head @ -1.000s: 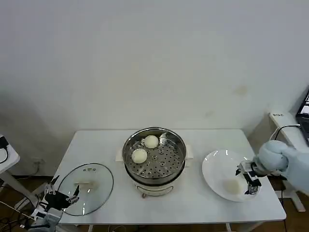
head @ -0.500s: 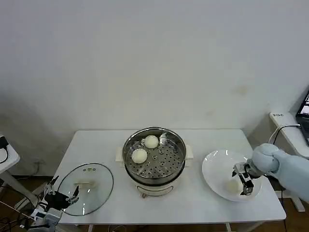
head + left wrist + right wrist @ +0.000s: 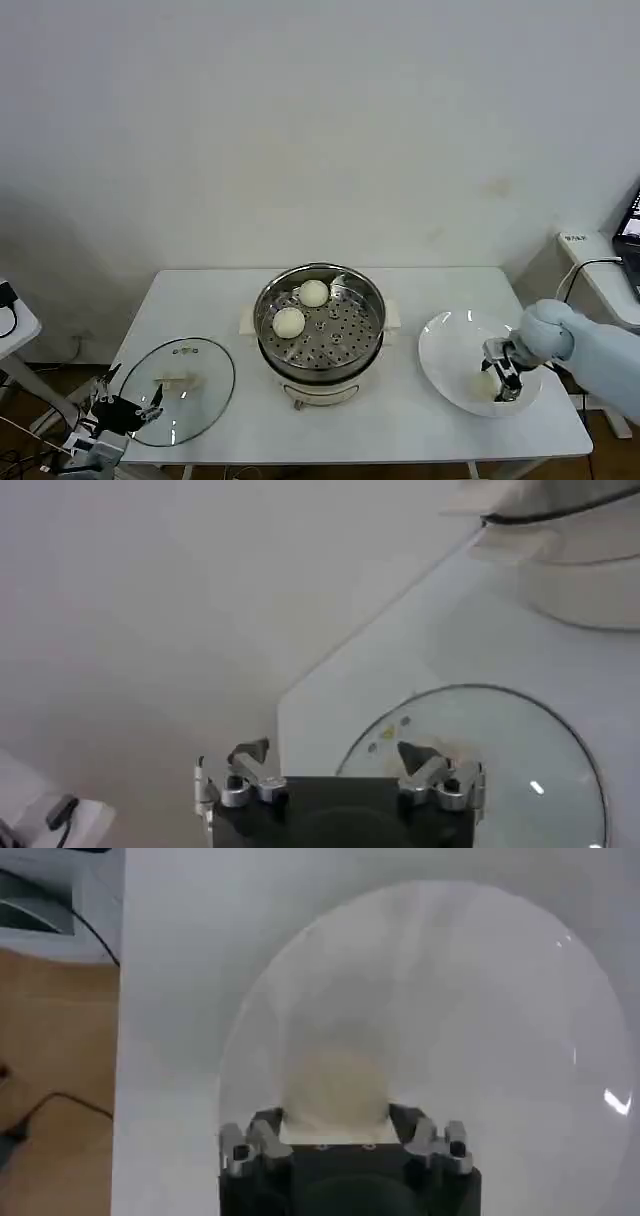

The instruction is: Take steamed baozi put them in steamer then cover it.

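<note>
Baozi: two in steamer, one outside.

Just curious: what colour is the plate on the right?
White, glossy and plain. The plate shows best in the right wrist view, under a cream baozi.

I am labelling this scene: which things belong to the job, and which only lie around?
Job:
- two baozi in steamer
- baozi on plate, between right gripper fingers
- glass lid, near left gripper

Around:
- side table
- cable

right hand lowered, fingers spread
</note>
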Action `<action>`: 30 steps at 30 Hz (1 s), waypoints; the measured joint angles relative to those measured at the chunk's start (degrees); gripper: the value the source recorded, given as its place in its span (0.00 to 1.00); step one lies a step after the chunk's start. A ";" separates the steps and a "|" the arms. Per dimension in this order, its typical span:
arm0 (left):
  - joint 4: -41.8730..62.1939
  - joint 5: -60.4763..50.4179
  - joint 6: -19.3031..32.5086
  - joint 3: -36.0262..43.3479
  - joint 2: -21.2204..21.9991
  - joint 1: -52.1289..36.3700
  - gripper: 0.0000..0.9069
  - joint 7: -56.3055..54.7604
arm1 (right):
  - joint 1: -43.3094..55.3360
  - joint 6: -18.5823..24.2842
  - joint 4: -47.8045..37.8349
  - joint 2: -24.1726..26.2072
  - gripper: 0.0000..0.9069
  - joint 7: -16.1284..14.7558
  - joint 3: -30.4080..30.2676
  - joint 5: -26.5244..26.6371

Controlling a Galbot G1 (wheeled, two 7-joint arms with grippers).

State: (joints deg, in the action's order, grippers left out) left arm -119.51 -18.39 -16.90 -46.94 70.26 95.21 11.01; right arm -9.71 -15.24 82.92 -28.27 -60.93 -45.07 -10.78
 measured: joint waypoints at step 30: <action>-0.29 0.94 0.05 -0.91 -0.82 -0.60 1.00 0.21 | 19.97 -0.40 2.15 1.88 0.66 -2.46 -5.23 8.14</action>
State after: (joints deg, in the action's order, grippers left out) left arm -119.80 -17.45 -16.85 -47.85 69.44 94.60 11.22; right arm 10.26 -15.63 85.07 -26.39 -63.39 -50.31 -2.63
